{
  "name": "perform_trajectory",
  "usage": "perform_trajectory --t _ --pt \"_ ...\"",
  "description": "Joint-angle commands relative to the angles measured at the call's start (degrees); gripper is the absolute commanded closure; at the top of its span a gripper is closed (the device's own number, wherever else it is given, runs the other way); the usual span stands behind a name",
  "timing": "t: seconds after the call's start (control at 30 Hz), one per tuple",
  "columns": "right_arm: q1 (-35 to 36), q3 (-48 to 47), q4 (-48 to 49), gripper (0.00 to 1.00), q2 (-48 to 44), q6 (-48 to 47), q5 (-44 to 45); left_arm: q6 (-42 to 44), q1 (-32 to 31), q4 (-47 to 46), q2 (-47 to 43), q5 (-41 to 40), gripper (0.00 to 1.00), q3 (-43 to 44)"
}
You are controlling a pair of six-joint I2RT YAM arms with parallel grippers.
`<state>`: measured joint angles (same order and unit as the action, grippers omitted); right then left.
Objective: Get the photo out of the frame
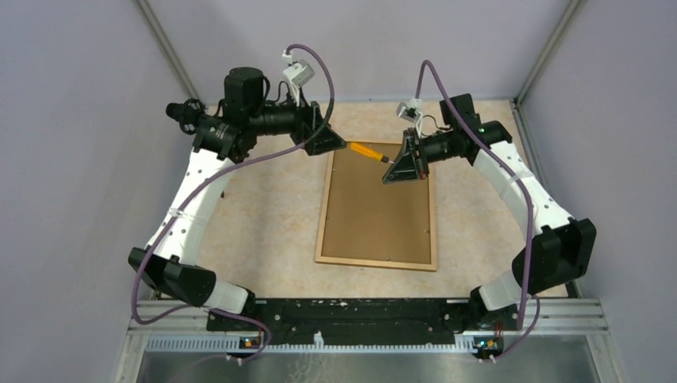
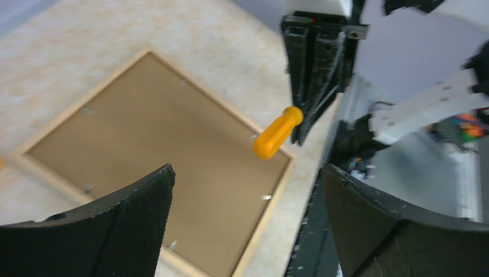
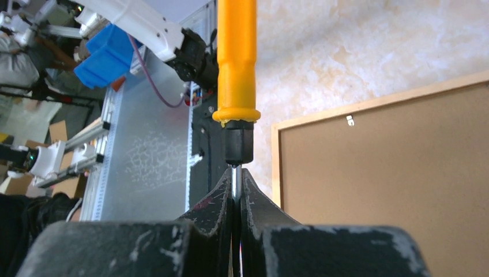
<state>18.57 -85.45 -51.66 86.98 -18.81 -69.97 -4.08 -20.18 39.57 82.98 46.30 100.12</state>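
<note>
The frame (image 1: 375, 215) lies face down on the table, its brown fibreboard back up (image 2: 155, 133) (image 3: 392, 173). The photo is hidden under that back. My right gripper (image 1: 393, 163) (image 3: 236, 173) hovers over the frame's far right corner, shut on the metal shaft of an orange-handled screwdriver (image 1: 366, 152) (image 3: 236, 63). The handle (image 2: 278, 133) points left, towards my left gripper (image 1: 331, 144) (image 2: 248, 173). That gripper is open and empty, a short way off the handle's end, above the frame's far left corner.
A black microphone on a small tripod (image 1: 188, 116) stands at the back left, right by the left arm's wrist. Small metal tabs (image 2: 265, 197) (image 3: 348, 120) sit along the inside of the frame's rim. Enclosure walls close in the back and both sides.
</note>
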Motion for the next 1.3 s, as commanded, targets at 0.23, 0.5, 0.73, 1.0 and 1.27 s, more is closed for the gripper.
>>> perform_trajectory --t 0.23,0.5,0.73,1.0,1.27 --pt "-0.46 9.47 20.7 1.0 -8.2 14.42 -6.84 -26.89 2.47 -32.26 3.68 28.75 0.01 -16.72" --pt "-0.4 12.53 20.73 1.0 -8.08 13.57 -5.77 -17.46 4.08 -8.9 4.78 12.56 0.01 -15.59" --pt "-0.03 14.74 23.64 1.0 -8.05 16.05 -5.94 -18.69 4.98 -17.9 -0.91 17.5 0.01 -23.52" --pt "3.79 15.61 23.45 1.0 -7.61 14.76 -4.0 -18.63 2.86 -25.15 -0.23 34.1 0.01 -21.19" --pt "5.9 15.0 23.27 1.0 -7.22 14.67 -3.56 -18.97 -0.82 -25.15 1.59 31.46 0.12 -20.37"
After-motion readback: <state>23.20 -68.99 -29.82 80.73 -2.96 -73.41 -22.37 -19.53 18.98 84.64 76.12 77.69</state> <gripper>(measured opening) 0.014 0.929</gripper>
